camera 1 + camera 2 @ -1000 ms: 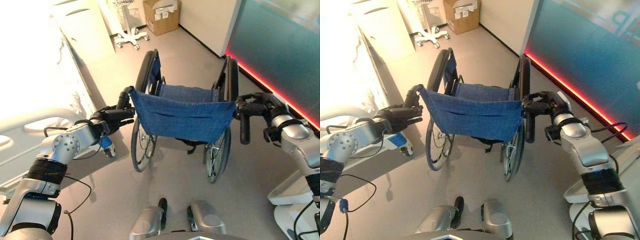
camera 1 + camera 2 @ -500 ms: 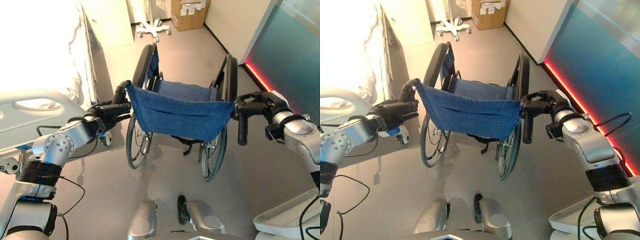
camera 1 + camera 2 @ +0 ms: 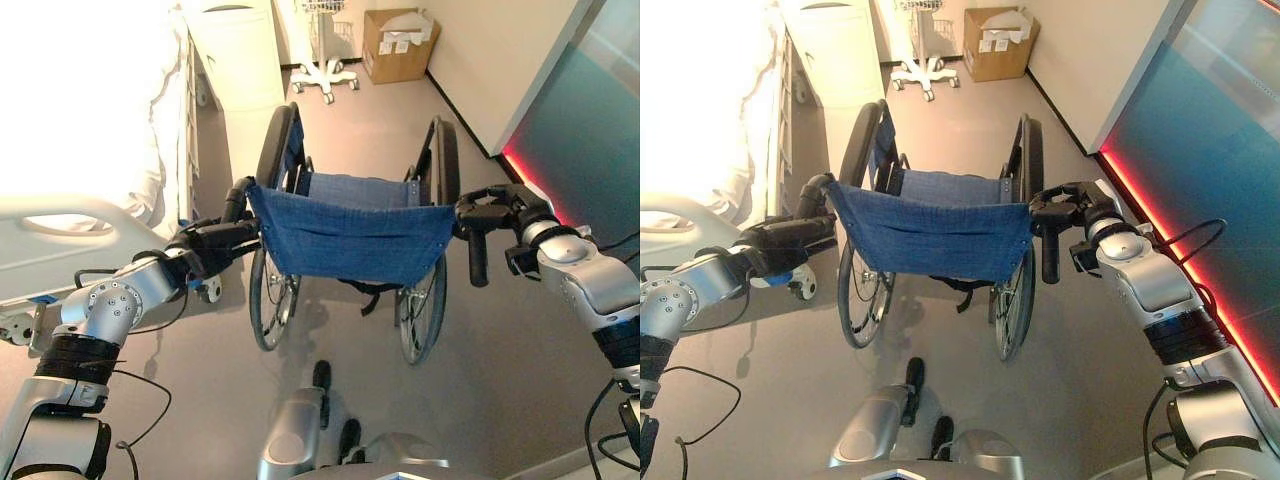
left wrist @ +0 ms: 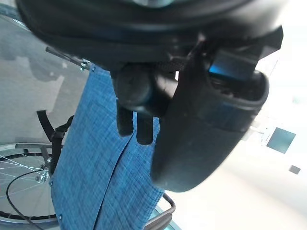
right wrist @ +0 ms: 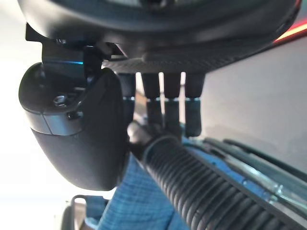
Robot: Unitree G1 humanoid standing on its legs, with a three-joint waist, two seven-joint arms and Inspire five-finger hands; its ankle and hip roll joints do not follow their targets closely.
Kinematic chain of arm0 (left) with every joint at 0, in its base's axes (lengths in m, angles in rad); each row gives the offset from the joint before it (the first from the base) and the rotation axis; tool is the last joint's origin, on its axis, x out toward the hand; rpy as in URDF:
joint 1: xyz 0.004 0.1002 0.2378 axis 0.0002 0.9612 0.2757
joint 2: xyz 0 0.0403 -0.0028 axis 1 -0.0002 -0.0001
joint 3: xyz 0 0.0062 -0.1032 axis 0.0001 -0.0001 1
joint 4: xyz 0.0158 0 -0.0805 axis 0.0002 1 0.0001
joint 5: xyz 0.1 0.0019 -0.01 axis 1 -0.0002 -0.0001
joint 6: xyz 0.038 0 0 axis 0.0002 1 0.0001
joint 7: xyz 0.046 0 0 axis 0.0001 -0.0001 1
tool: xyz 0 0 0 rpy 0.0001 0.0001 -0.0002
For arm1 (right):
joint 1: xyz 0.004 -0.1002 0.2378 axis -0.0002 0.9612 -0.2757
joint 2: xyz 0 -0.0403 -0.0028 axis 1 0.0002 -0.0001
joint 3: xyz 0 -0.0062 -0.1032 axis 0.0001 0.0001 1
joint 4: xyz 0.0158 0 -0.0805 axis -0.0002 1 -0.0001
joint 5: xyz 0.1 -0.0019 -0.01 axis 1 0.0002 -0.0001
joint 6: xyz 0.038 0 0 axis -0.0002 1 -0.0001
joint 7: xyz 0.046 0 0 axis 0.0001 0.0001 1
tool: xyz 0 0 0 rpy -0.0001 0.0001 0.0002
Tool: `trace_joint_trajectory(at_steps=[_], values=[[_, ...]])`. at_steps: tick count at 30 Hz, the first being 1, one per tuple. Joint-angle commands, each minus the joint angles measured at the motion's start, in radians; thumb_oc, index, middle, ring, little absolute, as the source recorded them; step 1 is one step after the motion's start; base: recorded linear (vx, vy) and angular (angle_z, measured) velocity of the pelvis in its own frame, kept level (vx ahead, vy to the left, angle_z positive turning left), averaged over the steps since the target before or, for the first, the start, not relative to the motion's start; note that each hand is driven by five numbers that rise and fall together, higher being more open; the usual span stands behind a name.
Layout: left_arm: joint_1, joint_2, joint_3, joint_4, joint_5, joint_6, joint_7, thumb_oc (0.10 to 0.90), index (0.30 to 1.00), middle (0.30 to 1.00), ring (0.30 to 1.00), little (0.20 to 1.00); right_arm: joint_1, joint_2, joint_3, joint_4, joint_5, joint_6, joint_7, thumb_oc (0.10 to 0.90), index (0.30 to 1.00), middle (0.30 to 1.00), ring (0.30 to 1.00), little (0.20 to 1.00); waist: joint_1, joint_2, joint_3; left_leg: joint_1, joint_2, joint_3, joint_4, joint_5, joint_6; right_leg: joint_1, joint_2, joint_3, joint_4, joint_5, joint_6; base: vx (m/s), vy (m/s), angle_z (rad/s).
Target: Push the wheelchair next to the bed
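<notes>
Overall, from the left eye view we record the wheelchair point(image 3: 350, 240) standing on the grey floor point(image 3: 520, 380) directly ahead, its blue fabric backrest point(image 3: 345, 238) facing us, with the bed point(image 3: 90, 150) just beside it on the left. The left hand point(image 3: 215, 240) is curled round the left push handle point(image 3: 236, 200); the right hand point(image 3: 510, 205) is curled round the right push handle point(image 3: 477, 255), which hangs downward from the grip.

From the right eye view we note a cardboard box point(image 3: 1000, 40) and a wheeled stand point(image 3: 920, 65) well apart from the chair, further up the room.

From the left wrist view, the left hand's fingers point(image 4: 136, 127) are wrapped round a dark handle end, the backrest cloth showing just past them.

From the right wrist view, the fingers point(image 5: 165, 103) close over a ribbed rubber grip point(image 5: 206, 182) (the ribbing should resist slipping).

We judge the chair to be a stiff frame on free-rolling wheels: moderately heavy, easy to roll straight, quick to swerve if one side is pushed harder. The cloth back is soft and gives no purchase, so the two handles are the proper places to hold, and both are taken.
</notes>
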State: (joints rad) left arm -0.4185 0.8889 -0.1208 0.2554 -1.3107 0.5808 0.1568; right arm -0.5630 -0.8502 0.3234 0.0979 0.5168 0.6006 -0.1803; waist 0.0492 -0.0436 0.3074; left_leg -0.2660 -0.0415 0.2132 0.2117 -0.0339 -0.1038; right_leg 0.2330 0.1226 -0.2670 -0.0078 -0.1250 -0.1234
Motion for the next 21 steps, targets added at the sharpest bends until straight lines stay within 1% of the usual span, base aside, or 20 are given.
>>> trace_joint_trajectory(at_steps=[1, 2, 3, 4, 5, 6, 7, 8, 9, 11, 12, 13, 14, 16, 17, 18, 19, 20, 21], values=[[-0.124, 0.058, 0.137, -0.018, -0.017, -0.215, 0.008, 0.4, 0.3, 0.3, 0.3, 0.3, -0.033, 0.074, 0.059, -0.039, 0.021, -0.182, 0.035, 0.4, 0.3, 0.3, 0.3, 0.3, 0.066, 0.031, -0.183, 0.038, -0.067, 0.085, -0.139, 0.194, 0.076, 0.03, 0.052, 0.117, 0.087, -0.031, 0.12, 0.25, -0.001, 0.04], [-0.139, 0.052, 0.125, -0.014, -0.016, -0.209, 0.017, 0.4, 0.3, 0.3, 0.3, 0.3, -0.029, 0.071, 0.055, -0.032, 0.017, -0.186, 0.039, 0.4, 0.3, 0.3, 0.3, 0.3, 0.061, 0.029, -0.192, 0.048, -0.07, 0.12, -0.132, 0.168, 0.092, 0.034, 0.052, 0.106, 0.091, -0.042, 0.121, 0.31, 0.021, 0.03], [-0.153, 0.043, 0.109, -0.006, -0.01, -0.21, 0.023, 0.4, 0.3, 0.3, 0.3, 0.3, -0.027, 0.073, 0.05, -0.019, 0.012, -0.191, 0.045, 0.4, 0.3, 0.3, 0.3, 0.3, 0.058, 0.023, -0.206, 0.065, -0.085, 0.123, -0.138, 0.136, 0.112, 0.038, 0.049, 0.101, 0.105, -0.057, 0.13, 0.42, 0.025, 0.02], [-0.164, 0.04, 0.097, 0.003, -0.009, -0.211, 0.029, 0.4, 0.3, 0.3, 0.3, 0.3, -0.028, 0.076, 0.047, -0.011, 0.011, -0.193, 0.053, 0.4, 0.3, 0.3, 0.3, 0.3, 0.058, 0.016, -0.218, 0.079, -0.101, 0.11, -0.142, 0.114, 0.132, 0.039, 0.047, 0.103, 0.125, -0.052, 0.143, 0.32, -0.002, -0.02], [-0.172, 0.043, 0.089, 0.01, -0.012, -0.212, 0.032, 0.4, 0.3, 0.3, 0.3, 0.3, -0.03, 0.077, 0.044, -0.007, 0.013, -0.193, 0.059, 0.4, 0.3, 0.3, 0.3, 0.3, 0.062, 0.012, -0.223, 0.074, -0.099, 0.121, -0.133, 0.119, 0.152, 0.029, 0.05, 0.099, 0.14, -0.017, 0.149, 0.41, -0.025, 0.02], [-0.18, 0.045, 0.081, 0.021, -0.012, -0.21, 0.047, 0.4, 0.3, 0.3, 0.3, 0.3, -0.036, 0.073, 0.044, -0.009, 0.019, -0.187, 0.075, 0.4, 0.3, 0.3, 0.3, 0.3, 0.068, -0.006, -0.232, 0.079, -0.117, 0.109, -0.112, 0.089, 0.183, 0.02, 0.036, 0.106, 0.19, 0.058, 0.19, 0.31, -0.03, 0.03], [-0.183, 0.048, 0.082, 0.03, -0.009, -0.206, 0.043, 0.4, 0.3, 0.3, 0.3, 0.3, -0.038, 0.073, 0.046, -0.01, 0.02, -0.185, 0.076, 0.4, 0.3, 0.3, 0.3, 0.3, 0.07, -0.012, -0.234, 0.083, -0.122, 0.107, -0.111, 0.084, 0.19, 0.01, 0.03, 0.108, 0.217, 0.097, 0.209, 0.41, -0.003, 0.09], [-0.186, 0.054, 0.082, 0.046, -0.003, -0.203, 0.034, 0.4, 0.3, 0.3, 0.3, 0.3, -0.046, 0.074, 0.052, -0.011, 0.023, -0.183, 0.077, 0.4, 0.3, 0.3, 0.3, 0.3, 0.074, -0.02, -0.236, 0.091, -0.129, 0.103, -0.116, 0.08, 0.201, -0.006, 0.022, 0.114, 0.277, 0.166, 0.242, 0.23, 0.001, 0.33], [-0.189, 0.058, 0.082, 0.054, -0.002, -0.207, 0.03, 0.4, 0.3, 0.3, 0.3, 0.3, -0.051, 0.074, 0.054, -0.011, 0.027, -0.183, 0.077, 0.4, 0.3, 0.3, 0.3, 0.3, 0.076, -0.024, -0.236, 0.097, -0.132, 0.1, -0.121, 0.078, 0.206, -0.014, 0.02, 0.119, 0.31, 0.198, 0.259, 0.29, -0.011, 0.4], [-0.2, 0.079, 0.085, 0.064, -0.019, -0.217, 0.019, 0.4, 0.3, 0.3, 0.3, 0.3, -0.061, 0.065, 0.06, -0.022, 0.044, -0.188, 0.074, 0.4, 0.3, 0.3, 0.3, 0.3, 0.081, -0.035, -0.238, 0.114, -0.137, 0.09, -0.125, 0.066, 0.22, -0.05, 0.028, 0.147, 0.45, 0.335, 0.322, 0.27, -0.033, 0.44], [-0.204, 0.085, 0.087, 0.059, -0.022, -0.21, 0.022, 0.4, 0.3, 0.3, 0.3, 0.3, -0.059, 0.062, 0.056, -0.029, 0.048, -0.189, 0.072, 0.4, 0.3, 0.3, 0.3, 0.3, 0.079, -0.035, -0.237, 0.117, -0.133, 0.084, -0.122, 0.061, 0.223, -0.078, 0.04, 0.159, 0.516, 0.387, 0.341, 0.21, -0.044, 0.4], [-0.209, 0.086, 0.087, 0.05, -0.021, -0.202, 0.03, 0.4, 0.3, 0.3, 0.3, 0.3, -0.054, 0.062, 0.049, -0.035, 0.046, -0.187, 0.071, 0.4, 0.3, 0.3, 0.3, 0.3, 0.076, -0.034, -0.235, 0.118, -0.13, 0.072, -0.114, 0.057, 0.224, -0.107, 0.05, 0.168, 0.57, 0.415, 0.351, 0.22, -0.059, 0.29], [-0.215, 0.087, 0.085, 0.04, -0.019, -0.188, 0.038, 0.4, 0.3, 0.3, 0.3, 0.3, -0.049, 0.062, 0.037, -0.04, 0.045, -0.182, 0.075, 0.4, 0.3, 0.3, 0.3, 0.3, 0.07, -0.033, -0.231, 0.122, -0.128, 0.043, -0.104, 0.054, 0.222, -0.141, 0.057, 0.184, 0.625, 0.433, 0.355, 0.23, -0.062, 0.28], [-0.216, 0.092, 0.08, 0.018, -0.024, -0.169, 0.048, 0.4, 0.3, 0.3, 0.3, 0.3, -0.037, 0.06, 0.017, -0.045, 0.041, -0.175, 0.077, 0.4, 0.3, 0.3, 0.3, 0.3, 0.061, -0.032, -0.226, 0.129, -0.134, -0.008, -0.09, 0.054, 0.217, -0.174, 0.035, 0.201, 0.633, 0.407, 0.343, 0.22, -0.052, 0.32], [-0.215, 0.095, 0.08, 0.014, -0.026, -0.166, 0.048, 0.4, 0.3, 0.3, 0.3, 0.3, -0.033, 0.059, 0.011, -0.046, 0.04, -0.175, 0.081, 0.4, 0.3, 0.3, 0.3, 0.3, 0.059, -0.031, -0.226, 0.131, -0.137, -0.021, -0.088, 0.055, 0.215, -0.177, 0.025, 0.204, 0.625, 0.395, 0.339, 0.25, -0.051, 0.32], [-0.216, 0.108, 0.078, 0.006, -0.046, -0.163, 0.049, 0.4, 0.3, 0.3, 0.3, 0.3, -0.026, 0.051, -0.005, -0.052, 0.037, -0.167, 0.09, 0.4, 0.3, 0.3, 0.3, 0.3, 0.052, -0.02, -0.229, 0.139, -0.141, -0.066, -0.079, 0.055, 0.211, -0.184, -0.02, 0.213, 0.574, 0.335, 0.318, 0.19, -0.04, 0.13], [-0.217, 0.113, 0.078, 0.002, -0.055, -0.163, 0.051, 0.4, 0.3, 0.3, 0.3, 0.3, -0.026, 0.047, -0.009, -0.055, 0.038, -0.165, 0.09, 0.4, 0.3, 0.3, 0.3, 0.3, 0.052, -0.012, -0.23, 0.137, -0.135, -0.077, -0.076, 0.059, 0.207, -0.191, -0.028, 0.215, 0.548, 0.311, 0.306, 0.25, -0.059, 0.15], [-0.221, 0.128, 0.071, -0.009, -0.083, -0.167, 0.059, 0.4, 0.3, 0.3, 0.3, 0.3, -0.018, 0.036, -0.017, -0.061, 0.04, -0.164, 0.088, 0.4, 0.3, 0.3, 0.3, 0.3, 0.044, 0.009, -0.227, 0.139, -0.125, -0.114, -0.058, 0.059, 0.195, -0.206, -0.063, 0.211, 0.46, 0.201, 0.257, 0.22, -0.071, 0.13], [-0.228, 0.135, 0.061, -0.014, -0.104, -0.171, 0.063, 0.4, 0.3, 0.3, 0.3, 0.3, -0.007, 0.024, -0.025, -0.06, 0.039, -0.173, 0.09, 0.4, 0.3, 0.3, 0.3, 0.3, 0.031, 0.024, -0.217, 0.141, -0.118, -0.15, -0.03, 0.055, 0.179, -0.214, -0.09, 0.213, 0.37, 0.121, 0.217, 0.22, -0.079, 0.26]])
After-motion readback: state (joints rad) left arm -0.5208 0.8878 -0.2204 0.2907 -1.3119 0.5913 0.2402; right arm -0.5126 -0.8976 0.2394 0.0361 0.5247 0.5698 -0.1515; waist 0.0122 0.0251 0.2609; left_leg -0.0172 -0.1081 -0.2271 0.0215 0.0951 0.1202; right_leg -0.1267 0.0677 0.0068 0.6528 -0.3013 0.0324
